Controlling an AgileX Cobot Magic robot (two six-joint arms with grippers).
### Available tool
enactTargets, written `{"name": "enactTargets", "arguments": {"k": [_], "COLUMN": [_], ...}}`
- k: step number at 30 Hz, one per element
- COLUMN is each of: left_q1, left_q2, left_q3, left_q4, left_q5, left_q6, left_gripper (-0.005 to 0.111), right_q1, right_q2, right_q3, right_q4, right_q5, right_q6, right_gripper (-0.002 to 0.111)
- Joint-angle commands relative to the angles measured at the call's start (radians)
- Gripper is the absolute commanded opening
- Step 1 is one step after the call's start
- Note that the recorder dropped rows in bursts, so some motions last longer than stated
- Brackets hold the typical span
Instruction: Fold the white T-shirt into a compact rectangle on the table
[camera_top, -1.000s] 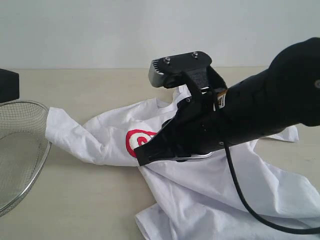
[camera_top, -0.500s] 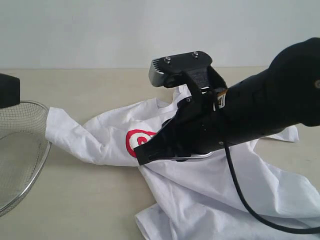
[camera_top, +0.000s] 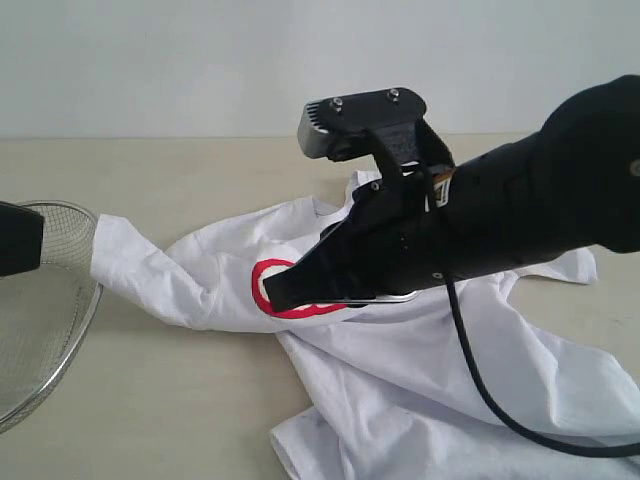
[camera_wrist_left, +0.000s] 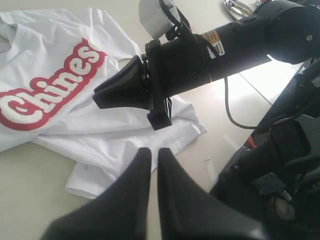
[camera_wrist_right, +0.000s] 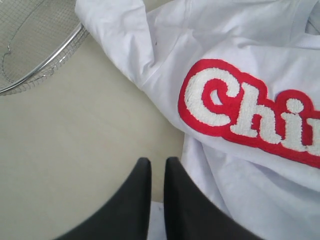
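Across the table (camera_top: 180, 400), from the exterior view, the shirt (camera_top: 400, 380) lies crumpled with its chest up. One sleeve (camera_top: 130, 260) stretches out to the rim of the basket (camera_top: 40, 300), and the lower half is bunched in loose folds toward the near side. The right gripper (camera_top: 275, 292) hangs just over the chest, by the red curl of the lettering (camera_top: 262, 285). From this side I cannot tell how its jaws stand.

From the left wrist view, the left gripper (camera_wrist_left: 153, 152) hovers over a rumpled edge of the shirt, jaws closed and empty. The right gripper's snout sits above the cloth beside the word "Chines".

From the right wrist view, the right gripper's jaws are drawn together to a thin slit with nothing between them. They sit over bare table just beside the shirt's edge, near the big "C".

To my eye this is thin, light cotton. It looks limp and quick to wrinkle, so it will probably sag and drag if lifted from one point. The lettering looks thicker and fuzzier, so that patch would likely resist a crease. I would leave the middle alone and take hold at the edges, a hem corner with one arm and a shoulder or sleeve seam with the other. The jaws must open first, then pinch a small tuck right at the tabletop. Pulling the two grips gently apart should spread the shirt flat before any fold.
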Motion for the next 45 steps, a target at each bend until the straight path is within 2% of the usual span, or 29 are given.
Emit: {"name": "enactTargets", "arguments": {"k": [1,45], "left_q1": [-0.003,-0.003], "left_q2": [-0.006,-0.006], "left_q3": [0.004,0.004], "left_q4": [-0.002,-0.005], "left_q5": [-0.006,-0.034], "left_q6": [0.005,0.003], "left_gripper": [0.005,0.005], "right_q1": [-0.001,-0.001], "right_q2": [-0.010,-0.010], "right_q3": [0.004,0.004], "right_q4": [-0.007,-0.005], "right_q5": [-0.008,-0.049], "right_q6": [-0.003,-0.003], "right_gripper": [0.006,0.006]}}
